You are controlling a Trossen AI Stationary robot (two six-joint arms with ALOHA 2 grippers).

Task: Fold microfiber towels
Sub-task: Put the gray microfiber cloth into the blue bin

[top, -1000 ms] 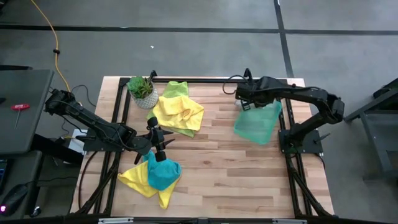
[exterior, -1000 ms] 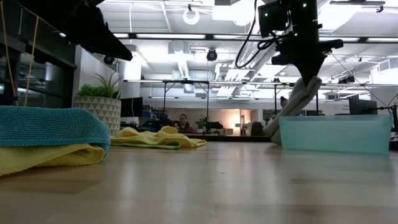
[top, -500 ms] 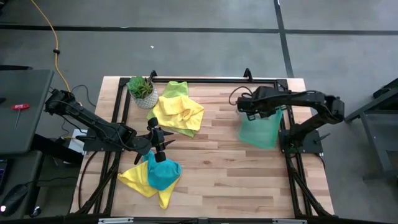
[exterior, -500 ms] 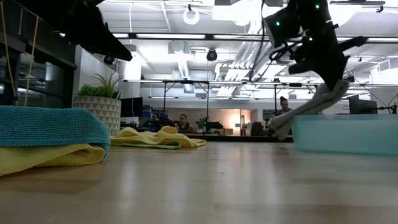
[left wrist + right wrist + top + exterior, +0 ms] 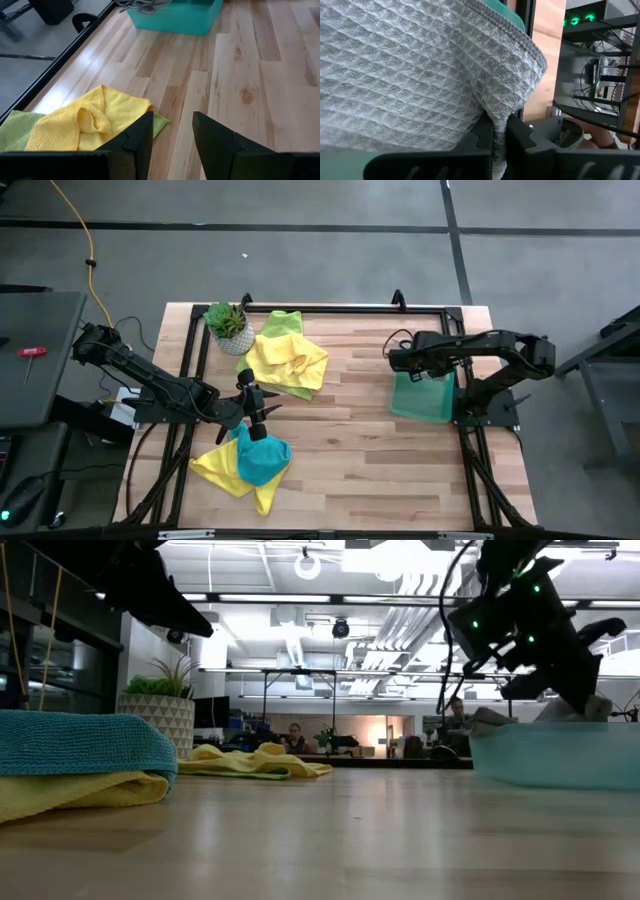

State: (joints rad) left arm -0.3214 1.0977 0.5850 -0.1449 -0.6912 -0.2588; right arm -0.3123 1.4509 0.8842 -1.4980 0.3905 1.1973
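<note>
My right gripper [image 5: 400,363] is shut on a grey waffle towel [image 5: 405,70] over the translucent green tray [image 5: 425,402] at the table's right. In the low view the grey towel [image 5: 497,720] lies over the tray's rim. My left gripper [image 5: 172,131] is open and empty, above a teal towel [image 5: 263,461] that lies on a yellow towel [image 5: 218,470] near the front left. A second yellow towel [image 5: 288,360] lies crumpled on a lime green towel [image 5: 284,322] at the back. My right gripper pinches a gathered fold of the grey towel [image 5: 496,119] between its two fingers. The cloth bunches at the fingers and spreads out beyond them. In the low view the gripper slants down toward the tray, and the towel lies partly in the tray.
A small potted plant [image 5: 229,326] stands at the back left corner beside the yellow and lime pile. Bare wood lies between the towels and the tray. Dark frame rails run along the table's left, right and far edges.
My right gripper has gone down and toward the table's near edge, still shut on the grey towel. The towel hung below it a second ago and now lies into the tray. The tray has shifted a little toward the right edge.
</note>
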